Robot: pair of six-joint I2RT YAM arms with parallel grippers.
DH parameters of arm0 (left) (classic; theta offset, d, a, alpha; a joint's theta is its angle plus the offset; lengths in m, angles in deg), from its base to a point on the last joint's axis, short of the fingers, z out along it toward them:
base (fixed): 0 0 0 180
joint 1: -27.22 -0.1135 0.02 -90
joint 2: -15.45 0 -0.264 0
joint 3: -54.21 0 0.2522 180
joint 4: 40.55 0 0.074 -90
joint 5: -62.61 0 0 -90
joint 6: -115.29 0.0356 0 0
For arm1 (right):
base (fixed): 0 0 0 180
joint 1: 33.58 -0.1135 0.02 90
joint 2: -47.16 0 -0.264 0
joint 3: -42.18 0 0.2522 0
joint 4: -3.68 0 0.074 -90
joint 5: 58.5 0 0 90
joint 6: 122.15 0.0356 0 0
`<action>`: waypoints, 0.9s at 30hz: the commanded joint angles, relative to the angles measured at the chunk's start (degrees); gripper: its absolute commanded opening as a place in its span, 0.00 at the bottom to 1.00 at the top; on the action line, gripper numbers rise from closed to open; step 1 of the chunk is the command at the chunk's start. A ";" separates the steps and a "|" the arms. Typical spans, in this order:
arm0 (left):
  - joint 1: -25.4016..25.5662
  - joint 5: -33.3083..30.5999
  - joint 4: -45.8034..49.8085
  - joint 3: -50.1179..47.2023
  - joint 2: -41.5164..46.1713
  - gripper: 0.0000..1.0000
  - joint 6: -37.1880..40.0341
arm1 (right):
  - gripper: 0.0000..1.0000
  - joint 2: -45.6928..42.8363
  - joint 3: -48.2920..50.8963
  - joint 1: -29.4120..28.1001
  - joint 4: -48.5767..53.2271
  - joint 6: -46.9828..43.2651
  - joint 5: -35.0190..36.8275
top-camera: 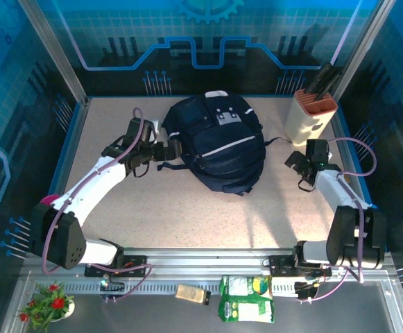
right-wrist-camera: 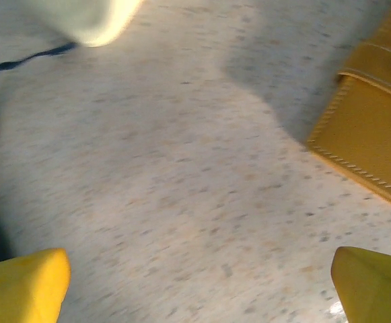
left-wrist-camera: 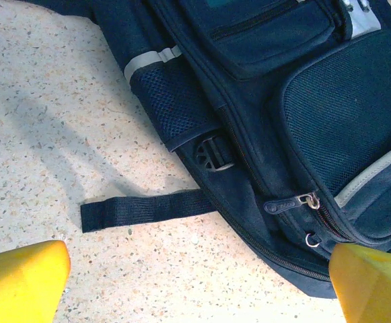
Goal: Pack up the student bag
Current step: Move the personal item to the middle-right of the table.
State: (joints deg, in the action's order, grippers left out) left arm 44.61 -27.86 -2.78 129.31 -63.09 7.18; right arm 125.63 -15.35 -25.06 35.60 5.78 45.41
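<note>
Shows left gripper just beside the student bag, right gripper well apart from it, both spread wide, empty.

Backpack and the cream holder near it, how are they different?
The student bag is dark navy; the cream holder has an orange-brown top. The student bag lies flat and is much bigger; the cream holder stands upright. The student bag is soft fabric; the cream holder looks hard, with dark handles sticking out. Both sit on the speckled table.
</note>
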 commanded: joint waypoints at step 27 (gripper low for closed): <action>-0.78 0.99 1.10 3.16 -2.14 0.99 -0.58 | 1.00 18.96 -11.18 10.99 -0.12 -6.14 -1.76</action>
State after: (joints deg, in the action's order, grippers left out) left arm 44.57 -27.77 -2.62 130.47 -64.49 7.18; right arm 143.38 -26.81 -14.92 35.99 0.69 47.20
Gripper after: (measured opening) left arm 0.992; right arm 0.997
